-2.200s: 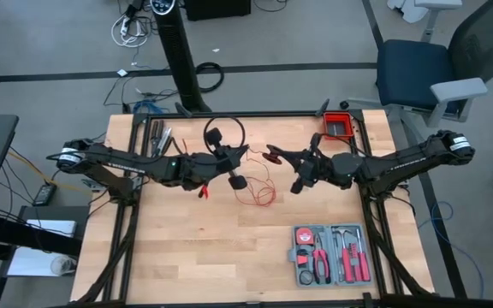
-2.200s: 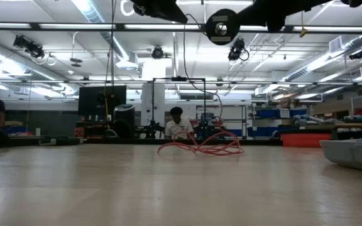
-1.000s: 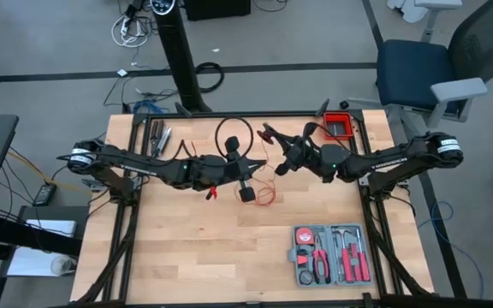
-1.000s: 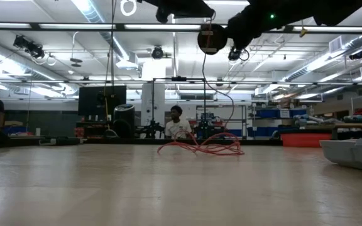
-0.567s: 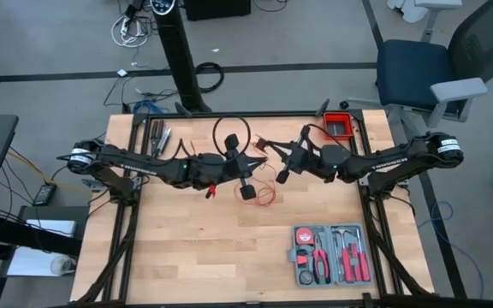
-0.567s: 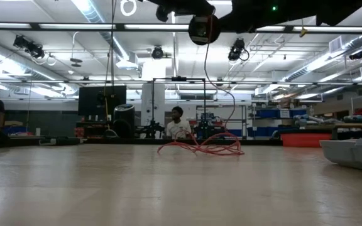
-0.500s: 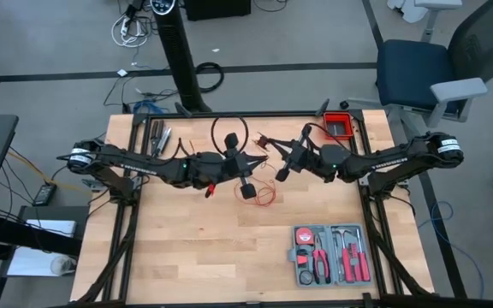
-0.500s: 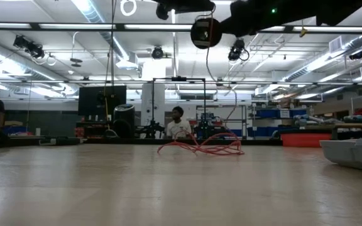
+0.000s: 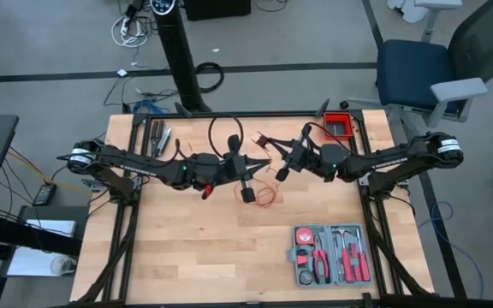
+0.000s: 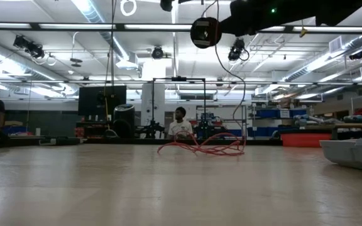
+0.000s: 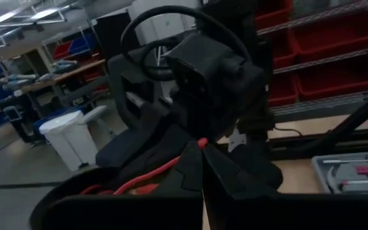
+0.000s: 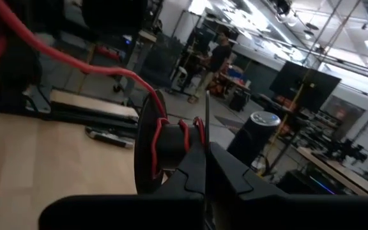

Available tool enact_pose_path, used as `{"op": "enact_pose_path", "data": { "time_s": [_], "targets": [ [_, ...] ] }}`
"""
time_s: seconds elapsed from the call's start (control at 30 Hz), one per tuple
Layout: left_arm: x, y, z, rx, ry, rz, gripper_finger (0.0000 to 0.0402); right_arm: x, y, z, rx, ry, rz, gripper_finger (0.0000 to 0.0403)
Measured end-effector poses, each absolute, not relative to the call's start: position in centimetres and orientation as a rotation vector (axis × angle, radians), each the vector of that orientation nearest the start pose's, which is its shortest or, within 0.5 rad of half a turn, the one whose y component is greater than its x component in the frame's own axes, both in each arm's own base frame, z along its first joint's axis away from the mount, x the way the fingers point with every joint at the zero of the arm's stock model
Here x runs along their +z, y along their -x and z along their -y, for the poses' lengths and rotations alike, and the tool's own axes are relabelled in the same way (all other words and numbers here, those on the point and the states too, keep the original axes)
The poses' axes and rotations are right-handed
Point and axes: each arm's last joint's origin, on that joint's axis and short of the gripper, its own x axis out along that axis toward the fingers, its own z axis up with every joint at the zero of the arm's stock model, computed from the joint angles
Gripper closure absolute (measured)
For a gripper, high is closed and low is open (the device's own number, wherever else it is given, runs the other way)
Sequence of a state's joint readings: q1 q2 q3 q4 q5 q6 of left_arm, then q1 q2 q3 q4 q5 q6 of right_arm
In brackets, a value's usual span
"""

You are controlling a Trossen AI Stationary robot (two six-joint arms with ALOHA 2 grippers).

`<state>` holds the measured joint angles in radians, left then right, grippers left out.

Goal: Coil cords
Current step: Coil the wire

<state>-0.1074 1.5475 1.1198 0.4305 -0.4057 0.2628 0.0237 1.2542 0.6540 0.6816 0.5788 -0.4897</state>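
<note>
Left claw [image 9: 266, 162] edged toward right claw [image 9: 260, 138]; thin red cord [image 10: 201, 146] looped

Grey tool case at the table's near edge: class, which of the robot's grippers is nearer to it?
The right. The right gripper hangs above the table's middle, diagonally across from the grey tool case; the left gripper meets it there, marginally farther over.

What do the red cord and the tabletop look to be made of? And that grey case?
The thin bright red cord: likely plastic-jacketed wire, smooth, lying in springy loose loops. The pale tabletop: wood, probably butcher block, with visible plank strips and a matte finish. The grey tool case: looks like moulded plastic, with shaped recesses holding red-handled tools.
</note>
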Motion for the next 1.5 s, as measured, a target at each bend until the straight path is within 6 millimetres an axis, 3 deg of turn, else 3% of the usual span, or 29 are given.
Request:
{"op": "enact_pose_path", "data": {
  "time_s": [0.63,0.97,1.5],
  "targets": [
    [30.7,-36.6,2.5,0.273,-0.312,-0.055,0.0401,28.1,-26.7,-1.0,-0.377,0.375,0.085,0.0402],
    [31.6,-36.9,2.5,0.27,-0.298,-0.116,0.0401,27.9,-26.7,-1.0,-0.392,0.371,0.061,0.0402],
    [30.2,-36.7,2.3,0.261,-0.304,-0.267,0.0401,29.1,-26.4,-0.8,-0.462,0.388,0.158,0.04]
  ]
}}
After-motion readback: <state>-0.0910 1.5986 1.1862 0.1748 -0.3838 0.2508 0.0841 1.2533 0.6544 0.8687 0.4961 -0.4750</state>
